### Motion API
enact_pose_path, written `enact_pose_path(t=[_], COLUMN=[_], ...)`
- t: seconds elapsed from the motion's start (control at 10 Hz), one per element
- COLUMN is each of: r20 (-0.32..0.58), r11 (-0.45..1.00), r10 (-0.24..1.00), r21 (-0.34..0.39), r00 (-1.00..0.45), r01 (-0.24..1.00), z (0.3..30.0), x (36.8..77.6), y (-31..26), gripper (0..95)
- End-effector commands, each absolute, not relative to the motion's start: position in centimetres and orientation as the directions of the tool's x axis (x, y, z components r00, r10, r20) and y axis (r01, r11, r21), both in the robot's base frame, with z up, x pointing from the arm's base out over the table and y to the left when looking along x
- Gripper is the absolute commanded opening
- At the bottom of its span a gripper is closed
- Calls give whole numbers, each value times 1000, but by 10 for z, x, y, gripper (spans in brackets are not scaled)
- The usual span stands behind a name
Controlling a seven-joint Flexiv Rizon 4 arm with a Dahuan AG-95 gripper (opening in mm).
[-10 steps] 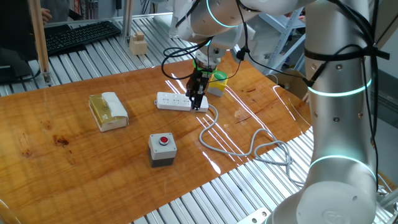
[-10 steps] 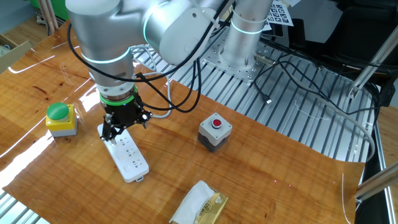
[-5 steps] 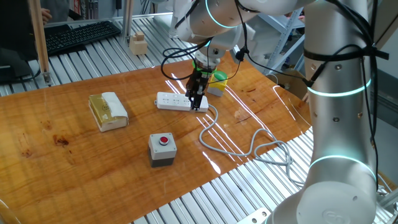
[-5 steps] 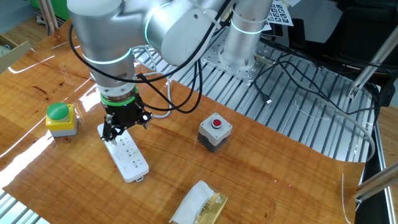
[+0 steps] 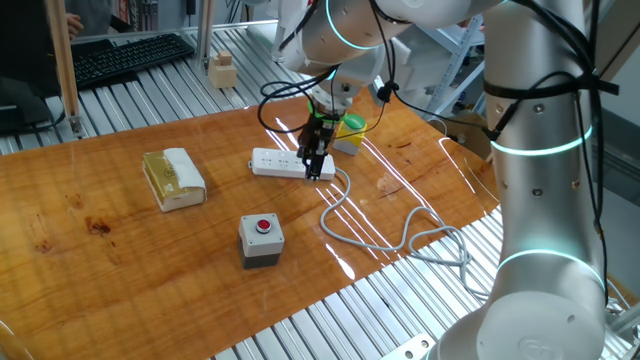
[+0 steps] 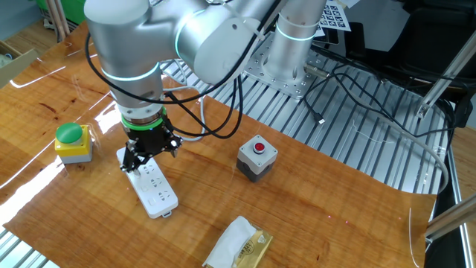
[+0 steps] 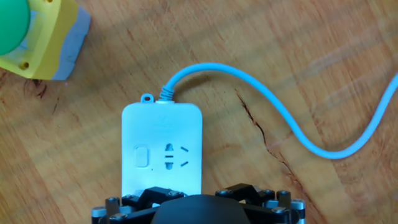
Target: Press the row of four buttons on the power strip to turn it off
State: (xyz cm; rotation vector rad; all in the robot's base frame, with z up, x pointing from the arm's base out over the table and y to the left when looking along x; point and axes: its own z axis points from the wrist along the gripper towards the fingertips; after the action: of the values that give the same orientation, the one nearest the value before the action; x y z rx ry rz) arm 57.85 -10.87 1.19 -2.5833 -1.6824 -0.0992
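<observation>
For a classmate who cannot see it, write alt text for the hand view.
A white power strip lies on a wooden table, one button beside a socket, its cable curving right. A green knob on a yellow base sits top left.

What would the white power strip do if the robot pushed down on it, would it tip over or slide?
The power strip lies long and flat, so it probably won't tip. On the glossy wooden table it might slide a little. Its cable curves loosely, so it looks floppy and unlikely to hold it.
</observation>
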Motion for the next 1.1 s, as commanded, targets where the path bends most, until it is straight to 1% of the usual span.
enact_pose_path(t=[0.1, 0.2, 0.5, 0.7, 1.1], r20=[97, 96, 85, 76, 65], r11=[-407, -406, -402, -397, -400], r10=[909, 910, 913, 916, 914], r21=[4, 24, 34, 11, -14], r00=[405, 402, 398, 395, 400], r01=[913, 914, 915, 918, 917], z=[6, 2, 0, 4, 16], x=[577, 577, 577, 581, 582], y=[-109, -109, -109, -109, -110], gripper=[950, 950, 950, 950, 950])
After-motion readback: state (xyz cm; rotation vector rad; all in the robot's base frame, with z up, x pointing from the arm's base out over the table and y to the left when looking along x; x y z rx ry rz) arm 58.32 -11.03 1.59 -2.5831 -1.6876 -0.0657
